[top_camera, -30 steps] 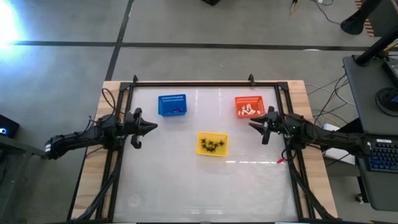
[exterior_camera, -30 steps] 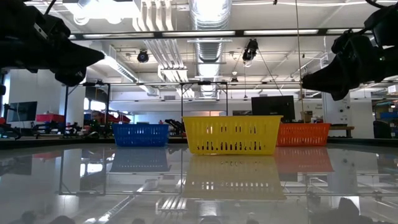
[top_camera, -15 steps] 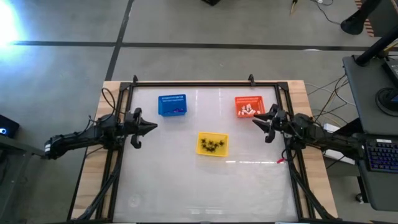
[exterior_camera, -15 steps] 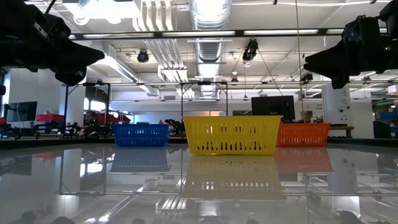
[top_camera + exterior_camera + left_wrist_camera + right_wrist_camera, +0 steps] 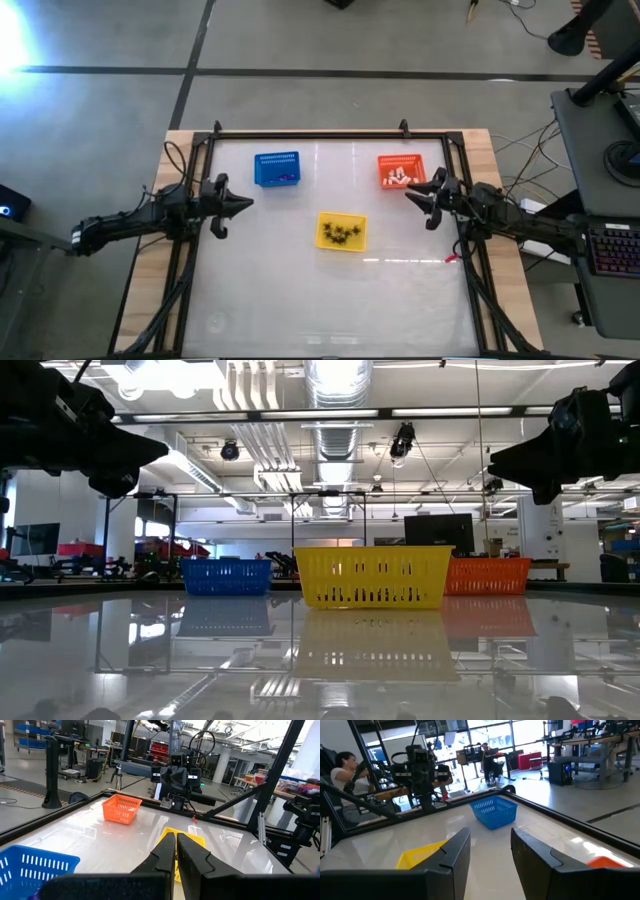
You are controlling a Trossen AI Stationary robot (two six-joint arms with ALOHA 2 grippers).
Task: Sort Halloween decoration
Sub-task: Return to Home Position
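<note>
Three small baskets stand on the white table. The blue basket (image 5: 277, 168) at far left holds purple trinkets (image 5: 284, 179). White trinkets (image 5: 398, 179) lie in the orange basket (image 5: 401, 171) at far right. The yellow basket (image 5: 341, 231) in the middle holds black spider trinkets (image 5: 340, 234). My left gripper (image 5: 243, 203) hovers above the table's left side, left of the yellow basket, shut and holding nothing (image 5: 176, 840). My right gripper (image 5: 410, 193) hovers just near of the orange basket, open and holding nothing (image 5: 490, 837).
A black frame (image 5: 310, 134) runs round the table's edges. Bare table lies between the baskets and over the whole near half (image 5: 320, 300). A person (image 5: 340, 762) sits beyond the table's left side. Both grippers hang well above the tabletop in the low view (image 5: 165, 448) (image 5: 492, 463).
My right gripper has risen a little, then held still. The left arm and the baskets have stayed where they were.
</note>
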